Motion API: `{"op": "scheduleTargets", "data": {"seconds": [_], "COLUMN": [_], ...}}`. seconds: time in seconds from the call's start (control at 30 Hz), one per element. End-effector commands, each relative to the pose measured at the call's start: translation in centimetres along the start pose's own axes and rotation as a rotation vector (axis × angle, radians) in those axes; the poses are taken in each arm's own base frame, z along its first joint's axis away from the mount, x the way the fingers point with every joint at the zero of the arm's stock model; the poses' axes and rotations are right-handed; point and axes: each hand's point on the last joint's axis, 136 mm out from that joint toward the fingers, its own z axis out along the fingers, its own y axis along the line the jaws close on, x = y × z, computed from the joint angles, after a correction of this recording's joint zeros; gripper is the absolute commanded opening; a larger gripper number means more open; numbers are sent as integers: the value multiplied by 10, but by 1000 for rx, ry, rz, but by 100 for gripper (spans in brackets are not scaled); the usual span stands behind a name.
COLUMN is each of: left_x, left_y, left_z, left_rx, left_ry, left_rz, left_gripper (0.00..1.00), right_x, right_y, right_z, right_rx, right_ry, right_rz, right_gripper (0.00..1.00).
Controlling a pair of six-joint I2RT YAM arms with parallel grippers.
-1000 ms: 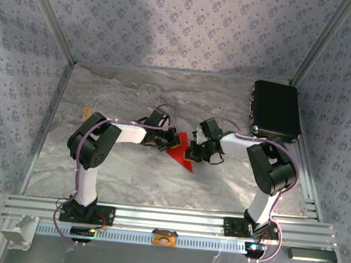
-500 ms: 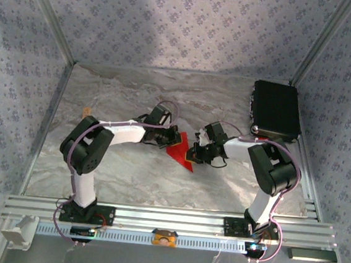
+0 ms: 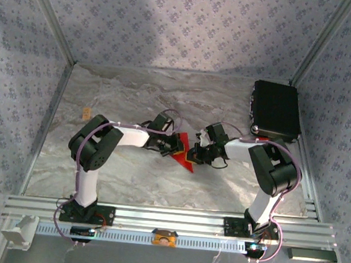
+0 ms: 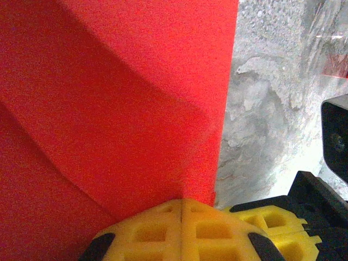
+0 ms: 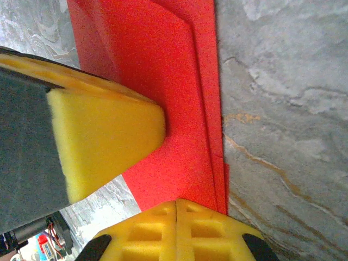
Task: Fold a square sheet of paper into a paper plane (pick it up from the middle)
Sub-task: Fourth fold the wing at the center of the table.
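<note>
Top external camera: mounted high behind the arm bases, facing forward and down over the whole table [image 3: 136, 90]. Left wrist camera: right against the red paper [image 4: 109, 109], looking past the left gripper [image 4: 182, 215]; apparently steeply downward, though too close to confirm. Right wrist camera: equally near, looking past the right gripper [image 5: 176, 215]. All three views share the paper at mid-table.

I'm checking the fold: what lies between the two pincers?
The folded red paper lies between the left pincer and the right pincer, seen in the top view.
</note>
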Motion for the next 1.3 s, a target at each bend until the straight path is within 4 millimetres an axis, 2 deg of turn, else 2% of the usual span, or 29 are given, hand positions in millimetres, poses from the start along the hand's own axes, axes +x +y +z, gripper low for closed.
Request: {"op": "scheduleTargets", "data": {"seconds": [0.0, 0.1, 0.23, 0.57, 0.93, 1.27], "left_x": [-8, -19, -33, -54, -86, -107], "left_y": [18, 21, 13, 36, 48, 54], "left_z": [-1, -7, -14, -21, -31, -42], "left_rx": [-63, -70, -77, -178, -176, -183], "left_ry": [-36, -69, -100, -129, -160, -196], "left_rz": [-53, -102, -99, -156, -178, -196], "left_gripper": [0, 0, 0, 0, 0, 0], "right_x": [36, 37, 37, 38, 38, 39], "right_y": [-51, -52, -52, -50, -50, -50], "right_z": [3, 2, 2, 1, 1, 1], "right_rx": [176, 180, 174, 167, 160, 156], "right_ry": [88, 86, 90, 92, 90, 95], "right_rz": [133, 129, 128, 122, 119, 120], "right_gripper": [0, 0, 0, 0, 0, 0]}}
